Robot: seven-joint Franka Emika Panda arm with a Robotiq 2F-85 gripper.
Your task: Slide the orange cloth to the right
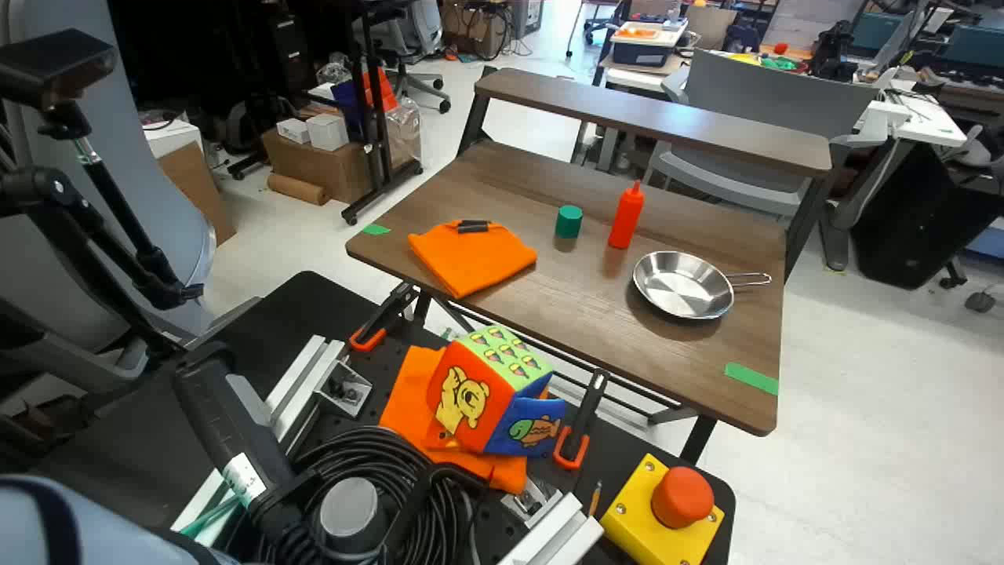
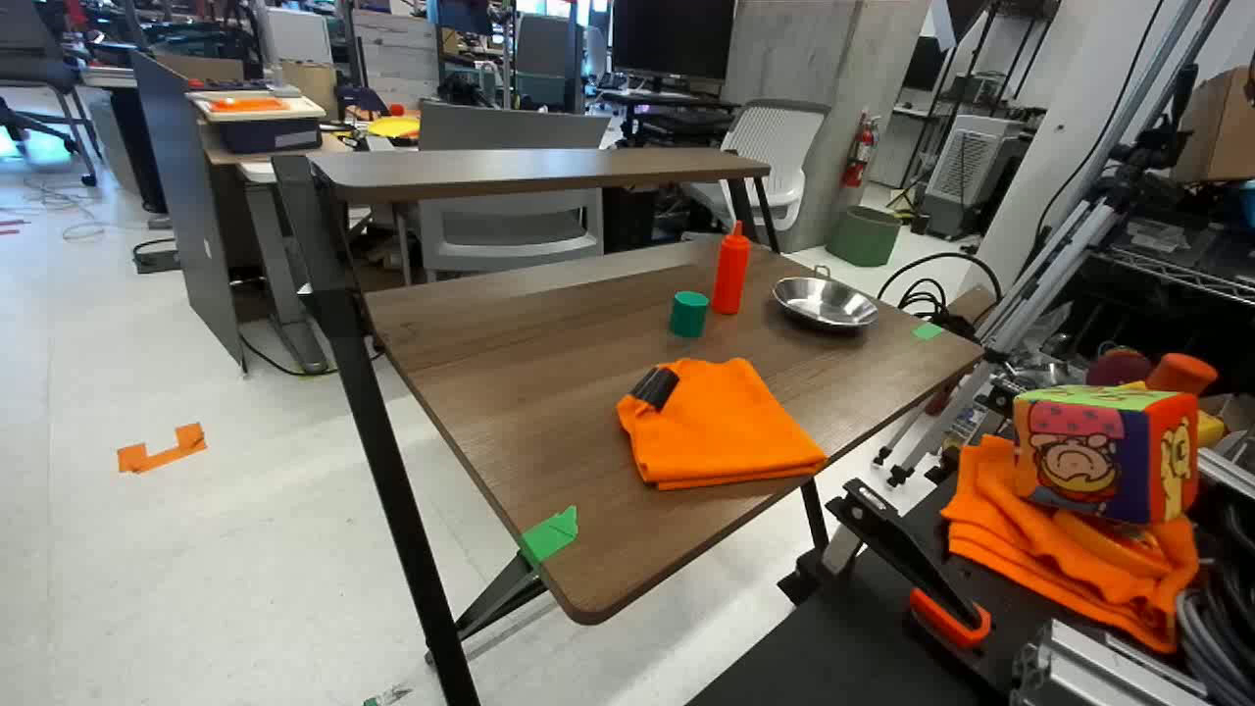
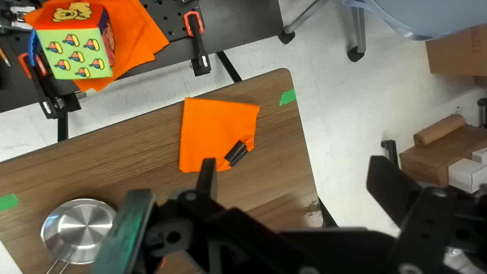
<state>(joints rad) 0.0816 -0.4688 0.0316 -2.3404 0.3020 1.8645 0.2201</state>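
The orange cloth [image 1: 490, 255] lies folded flat on the brown table [image 1: 580, 314], close to its front edge. It also shows in another exterior view [image 2: 726, 431] and in the wrist view [image 3: 213, 131]. A small black piece [image 3: 236, 153], perhaps a clip or tape, sits at one corner of the cloth. My gripper [image 3: 295, 165] is open with its fingers wide apart and nothing between them. It appears above the table, the cloth beyond its left finger in the wrist view. The gripper does not show in the exterior views.
A green cup [image 1: 569, 222], a red-orange bottle [image 1: 627, 216] and a metal pan [image 1: 682, 284] stand on the table. A raised shelf [image 1: 651, 118] runs along its far side. A cartoon cube [image 1: 494, 392] rests on other orange fabric [image 1: 408, 392] on the black base, beside clamps [image 1: 580, 428].
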